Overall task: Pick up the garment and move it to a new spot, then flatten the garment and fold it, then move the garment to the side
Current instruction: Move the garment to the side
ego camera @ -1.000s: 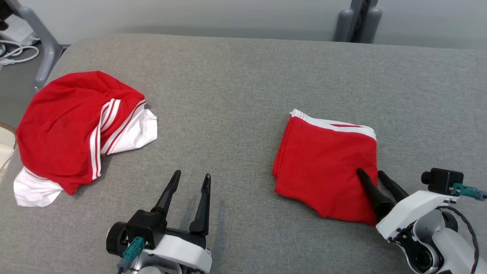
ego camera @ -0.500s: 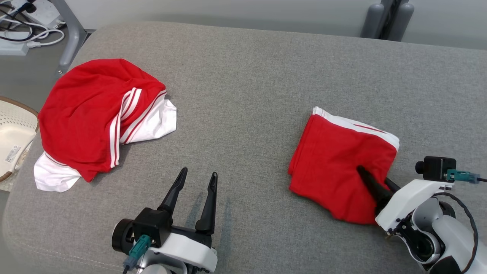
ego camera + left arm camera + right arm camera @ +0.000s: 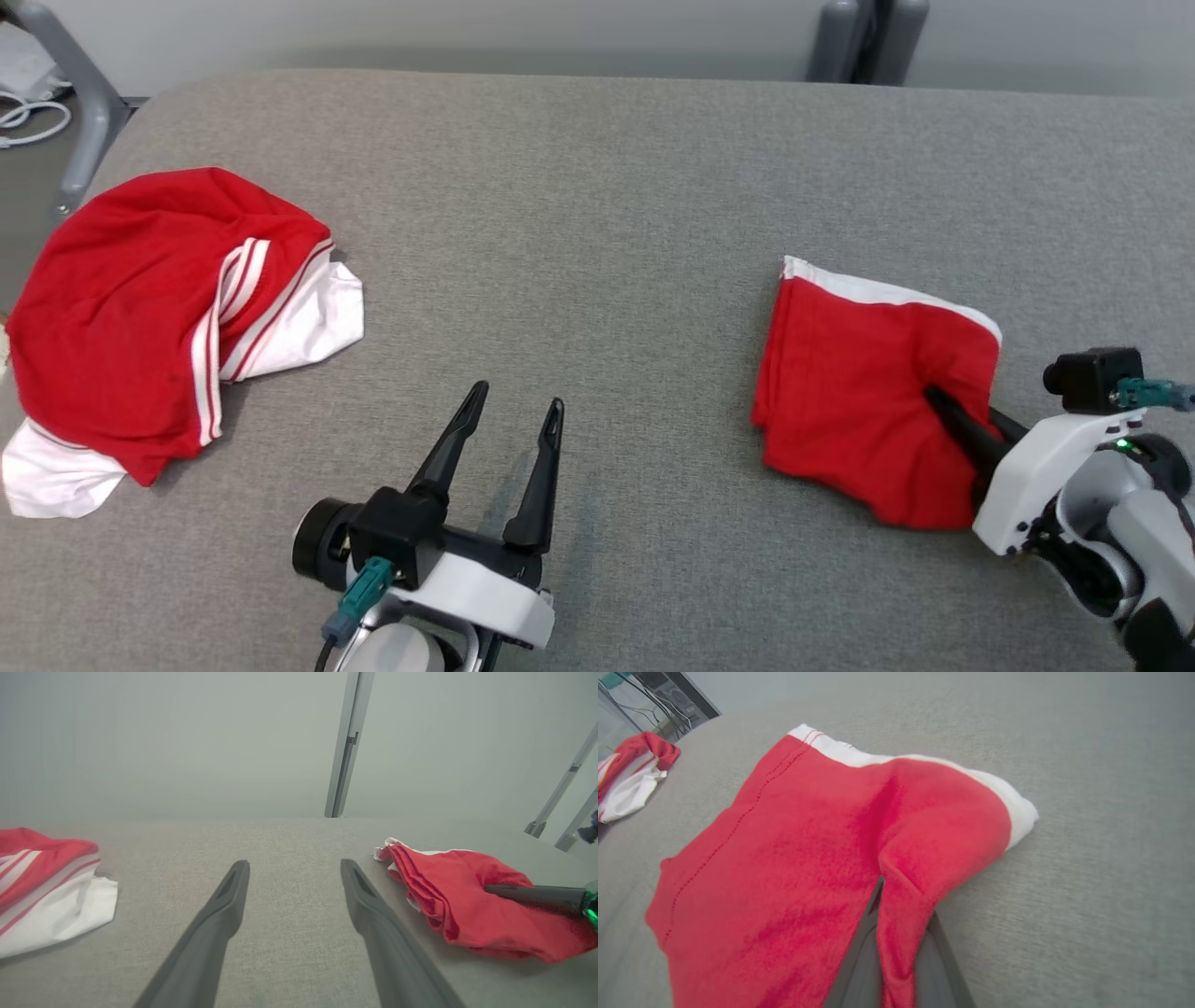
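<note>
Red, soft cloth: the folded garment (image 3: pixel 868 392) lies at the right of the table (image 3: pixel 597 187), its near edge pinched in the closed right claw (image 3: pixel 945 403), judged light but prone to unfolding; left claw (image 3: pixel 519 394) wide open, empty.

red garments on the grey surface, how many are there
2. One folded red garment lies at the right, pinched by the right fingers; one crumpled red and white garment lies at the far left. It may hide more.
</note>
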Robot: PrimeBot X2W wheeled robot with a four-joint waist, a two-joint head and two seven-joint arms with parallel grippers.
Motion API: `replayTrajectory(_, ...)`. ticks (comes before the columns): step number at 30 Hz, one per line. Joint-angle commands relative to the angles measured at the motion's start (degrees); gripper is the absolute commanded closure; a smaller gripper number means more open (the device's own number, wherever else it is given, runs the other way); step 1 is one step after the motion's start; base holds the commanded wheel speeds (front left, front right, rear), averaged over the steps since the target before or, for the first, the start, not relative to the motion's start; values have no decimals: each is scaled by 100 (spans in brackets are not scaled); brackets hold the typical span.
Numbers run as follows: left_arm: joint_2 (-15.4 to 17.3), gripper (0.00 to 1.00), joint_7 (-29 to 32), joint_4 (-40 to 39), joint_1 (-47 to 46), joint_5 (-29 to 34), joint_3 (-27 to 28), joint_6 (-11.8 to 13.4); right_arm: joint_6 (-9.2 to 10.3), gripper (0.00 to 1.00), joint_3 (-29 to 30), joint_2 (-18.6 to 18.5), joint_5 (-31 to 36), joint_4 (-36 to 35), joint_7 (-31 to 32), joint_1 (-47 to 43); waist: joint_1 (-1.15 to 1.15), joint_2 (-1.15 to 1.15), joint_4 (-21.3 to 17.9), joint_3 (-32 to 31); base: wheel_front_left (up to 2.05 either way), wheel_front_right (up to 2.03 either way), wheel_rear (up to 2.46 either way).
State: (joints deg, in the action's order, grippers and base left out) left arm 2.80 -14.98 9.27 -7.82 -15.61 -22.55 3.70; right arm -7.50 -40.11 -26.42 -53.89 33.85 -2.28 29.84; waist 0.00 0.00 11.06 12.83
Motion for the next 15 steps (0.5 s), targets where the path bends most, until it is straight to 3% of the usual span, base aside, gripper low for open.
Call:
replayTrajectory(1,21,0,-22,-46,-195,41,-74,-46,2,100,-185,-309,204,-82,67,204,0,0,-209,166,0,0,0)
replayTrajectory(8,19,0,-22,-148,-938,62,-554,-224,3,100,-854,-1490,553,-645,343,945,0,0,-644,846,0,0,0)
replayTrajectory(15,22,0,-22,-196,-1860,24,-1162,-371,3,100,-1301,-2838,712,-1171,350,1711,0,0,-822,1665,0,0,0)
